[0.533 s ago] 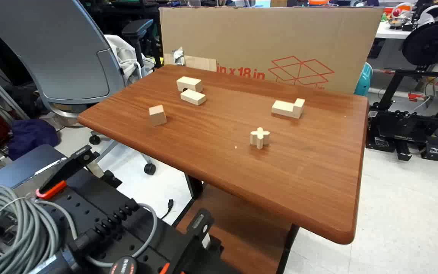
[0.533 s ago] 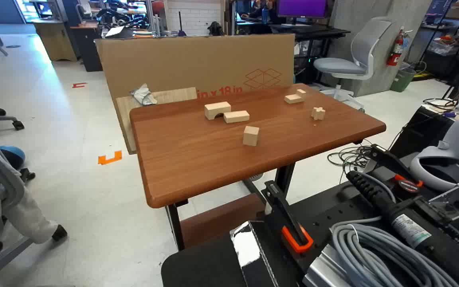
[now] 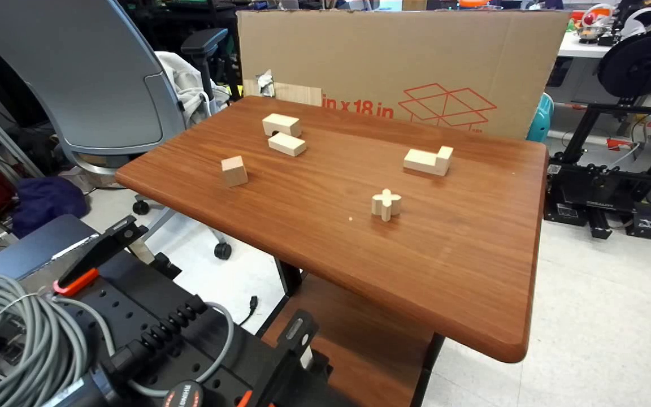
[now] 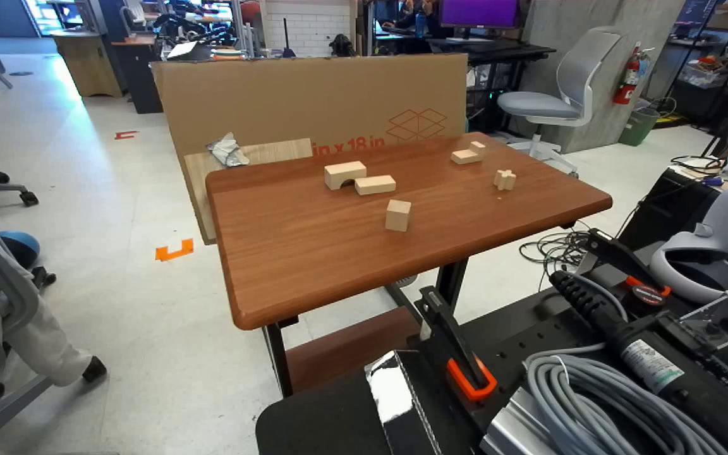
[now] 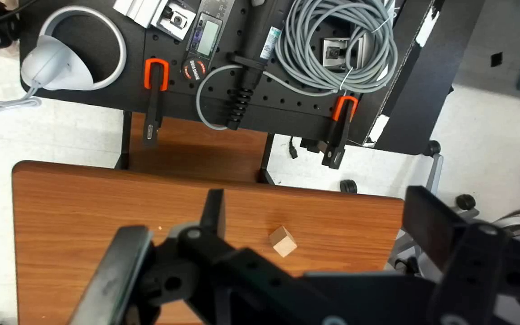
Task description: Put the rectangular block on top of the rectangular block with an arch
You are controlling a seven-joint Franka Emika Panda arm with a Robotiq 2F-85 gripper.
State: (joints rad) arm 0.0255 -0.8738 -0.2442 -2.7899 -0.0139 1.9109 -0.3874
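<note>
In the wrist view we get the black 2-fingered gripper (image 5: pixel 318 212), fingers spread well apart, reddish-brown wood-grain tabletop (image 5: pixel 70 216) behind them. Small pale wooden cube (image 5: pixel 283 241) shows through the gap there, sitting on the tabletop; height of the gripper over it, we can't tell. Task thing: small flat oblong block of plain pale wood (image 3: pixel 287 144), lying on the tabletop in both exterior views, just beside the pale wooden oblong block with the arch cutout (image 4: pixel 345 173). Whether those 2 touch, we can't tell. Arch block stands opening down. We log the cube near the pair, and well apart from them a pale wooden cross-shaped piece (image 3: pixel 386 205), upright. Toward the far edge, a pale flat wooden piece with a raised end (image 3: pixel 424 162): 1 L-shape or 2 blocks, can't tell. Behind the tabletop we note an upright brown cardboard sheet with red print (image 3: pixel 370 56) and a crumpled silvery scrap (image 4: pixel 228 151). In an exterior view we see a large grey office chair (image 3: pixel 99 79) beside the tabletop. On the black perforated bench (image 5: pixel 273 113): a coil of grey cable (image 5: pixel 298 49) and, along its edge, 2 black clamps with orange handles (image 5: pixel 154 106).
</note>
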